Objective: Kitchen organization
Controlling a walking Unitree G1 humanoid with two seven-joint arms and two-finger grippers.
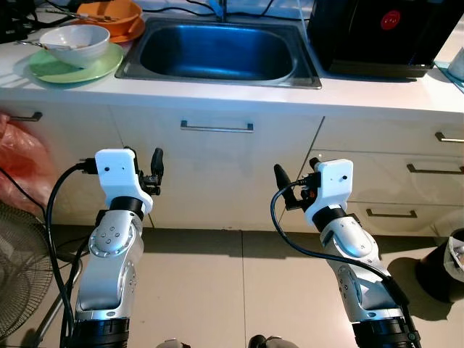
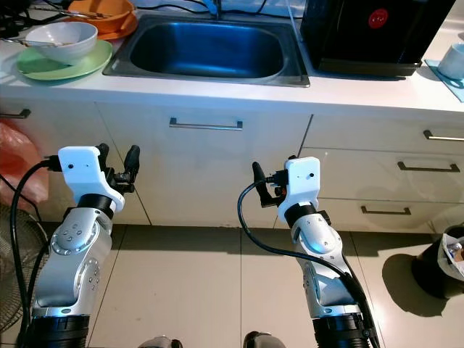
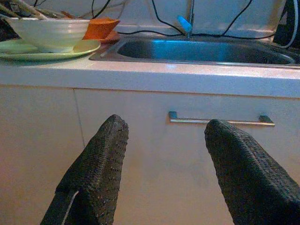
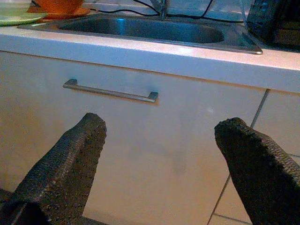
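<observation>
Left tool (image 1: 148, 172): spread wide, holding nothing, near you.
Right tool (image 1: 293, 181): wide, holding nothing.
Dishes: white bowl (image 1: 75, 43) on green plate (image 1: 43, 70), far left on bench (image 1: 217, 94); your left arm is nearer.

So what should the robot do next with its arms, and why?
Probably raise the left gripper toward the white bowl on the green plate. Both it and the right gripper hang open below the counter, holding nothing, and the dishes sit on its left beside the sink.
</observation>
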